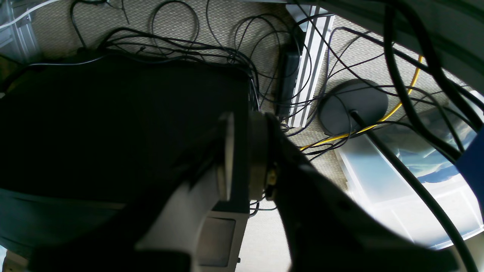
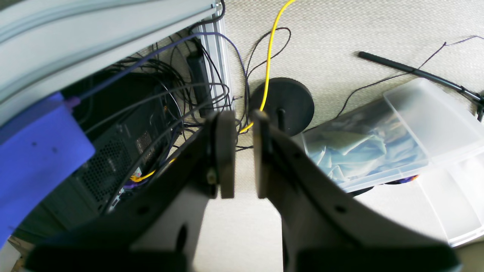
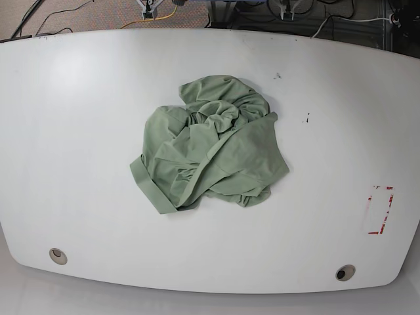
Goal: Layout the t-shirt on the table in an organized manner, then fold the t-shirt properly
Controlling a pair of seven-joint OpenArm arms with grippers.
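The t-shirt lies crumpled mid-table. Only the gripper tips show at the top edge of the base view. The right gripper points floorward, jaws narrowly parted, empty; the left gripper likewise, jaws nearly together.

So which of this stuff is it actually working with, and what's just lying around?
For the job:
- t-shirt, crumpled
- table

Just lying about:
- red tape outline
- two grommet holes
- floor cables
- clear bin

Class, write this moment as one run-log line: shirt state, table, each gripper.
t-shirt: crumpled heap, mid-table | table: no arms over it | left gripper: nearly shut, empty | right gripper: slightly open, empty | fold: not started
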